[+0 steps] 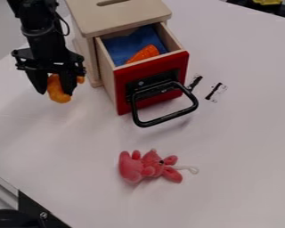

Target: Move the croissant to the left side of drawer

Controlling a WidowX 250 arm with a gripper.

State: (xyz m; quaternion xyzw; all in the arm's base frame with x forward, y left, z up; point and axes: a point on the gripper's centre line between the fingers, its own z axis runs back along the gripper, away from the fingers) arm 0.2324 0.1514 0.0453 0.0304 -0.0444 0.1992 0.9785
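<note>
White, smooth counter (240, 151) under everything. Pale wooden cabinet (124, 20) at the top of the view, slot in its upper face. Black robot arm (42, 26) at upper left, beside the cabinet. Its black two-finger tool (55, 93) points down, clamped on the croissant. Red-fronted wooden drawer (148, 69) pulled out of the cabinet, facing the lower right. Black metal loop handle (168, 118) sticks out from the drawer front. Pink plush toy (133, 169) with a white cord lies on its side, below the drawer in view, apart from it. Blue cloth (124, 48) inside the drawer. Orange-brown curved croissant (59, 92) between the fingers, left of the drawer in view; can't tell if it touches the counter. Bright orange piece (144, 53) on the cloth. Small black marks (213, 91) right of the drawer.
</note>
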